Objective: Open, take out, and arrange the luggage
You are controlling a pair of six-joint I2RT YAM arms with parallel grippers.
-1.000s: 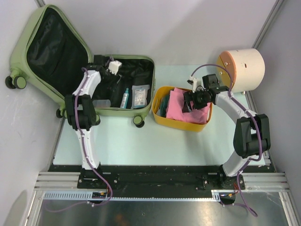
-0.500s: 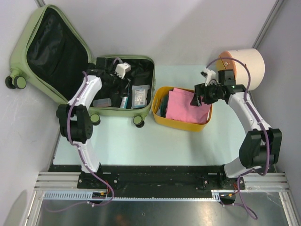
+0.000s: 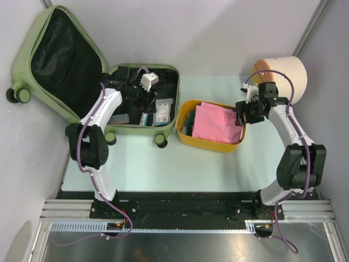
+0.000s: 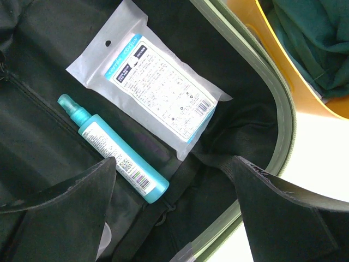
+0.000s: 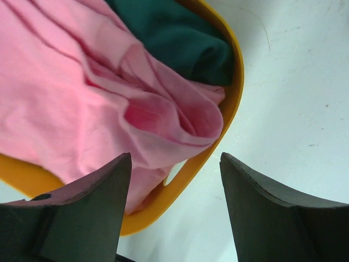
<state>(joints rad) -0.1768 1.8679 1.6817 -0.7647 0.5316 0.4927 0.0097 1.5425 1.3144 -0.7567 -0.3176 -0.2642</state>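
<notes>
jaws both spread apart, holding nothing.

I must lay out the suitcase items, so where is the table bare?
Bare: the table strip in front of the suitcase and basket, toward the near edge. Crowded: the suitcase floor, with bottle and packet, and the basket, full of cloth.

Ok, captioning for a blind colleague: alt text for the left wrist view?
Open jaws hover over the suitcase, where a teal spray bottle lies beside a white packet on black lining; a yellow basket shows top right.
</notes>
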